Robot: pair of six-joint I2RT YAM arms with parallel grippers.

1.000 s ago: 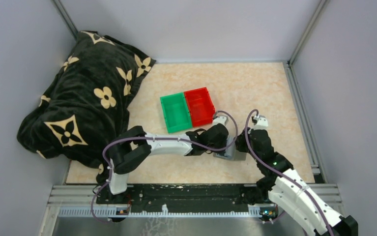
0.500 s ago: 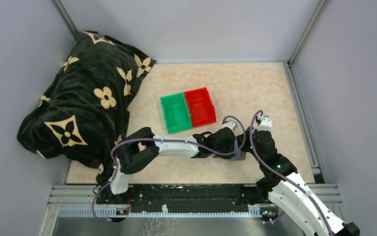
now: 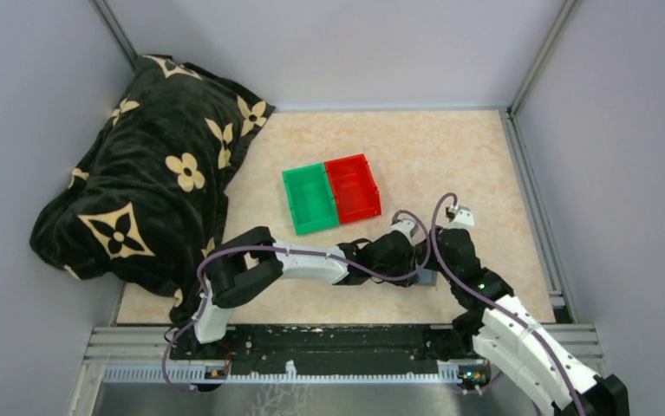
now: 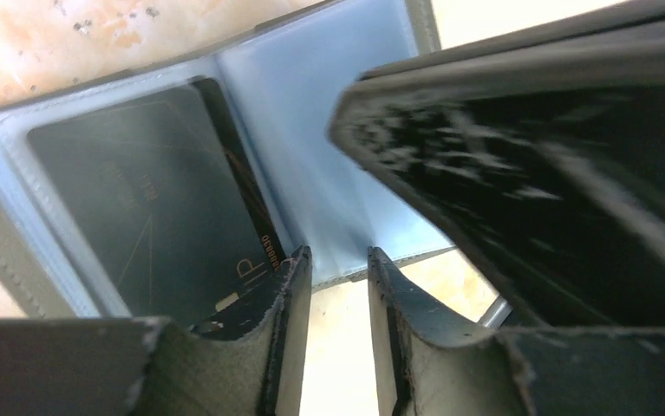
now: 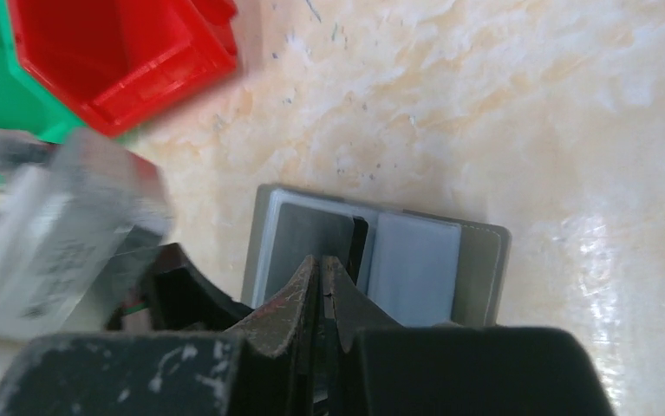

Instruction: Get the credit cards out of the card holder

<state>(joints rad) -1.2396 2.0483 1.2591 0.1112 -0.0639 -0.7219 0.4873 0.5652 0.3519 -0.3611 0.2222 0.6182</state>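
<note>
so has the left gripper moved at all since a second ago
Yes. In the top view the left gripper has shifted right and toward the arm bases, away from the near corner of the red bin, which it sat beside earlier.

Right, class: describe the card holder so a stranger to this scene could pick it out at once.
On the beige table, find the red bin beside the green bin. Toward the table's near edge, slightly right of it, lies the card holder, open flat. Unlike the bright bins, it is grey, with two pale panels, one holding a dark card.
</note>
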